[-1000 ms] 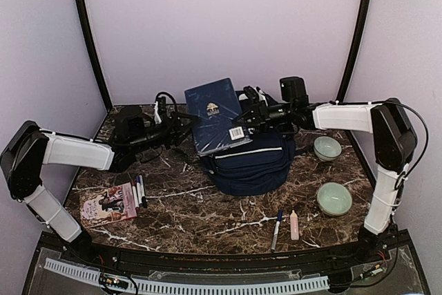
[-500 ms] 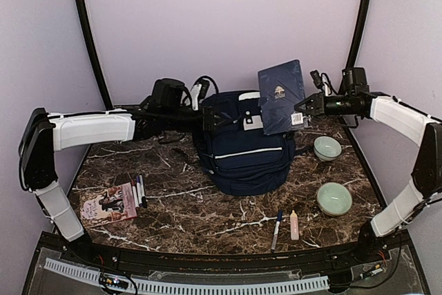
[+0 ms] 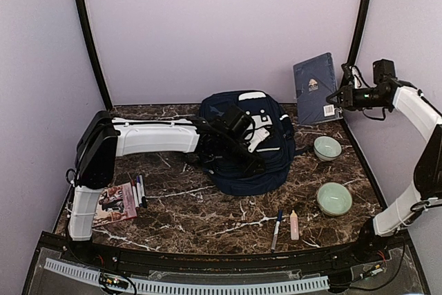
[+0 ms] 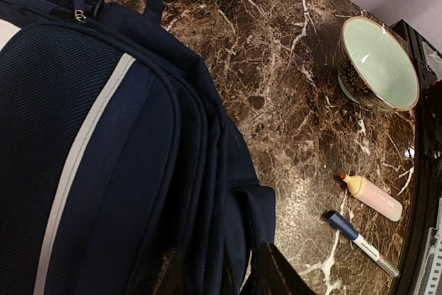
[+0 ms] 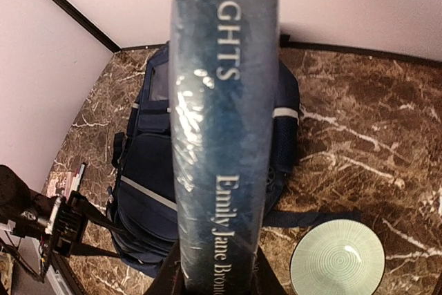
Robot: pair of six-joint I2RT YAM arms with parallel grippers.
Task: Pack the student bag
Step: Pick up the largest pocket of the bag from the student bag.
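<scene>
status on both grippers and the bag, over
Right gripper shut on blue book, held high far right. Left gripper on student bag front, grip unclear. Left arm lies across the bag, likely in the book's way.

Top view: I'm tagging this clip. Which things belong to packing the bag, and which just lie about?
In the job: student bag; blue book, held by right gripper.
Lying about: far bowl, near bowl, pen, pink bottle, booklet, markers.

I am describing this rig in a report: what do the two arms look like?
The left arm and the right arm have white boxy covers between bulky black joints. A thin black cable loops near the right wrist. The fingers are black.
</scene>
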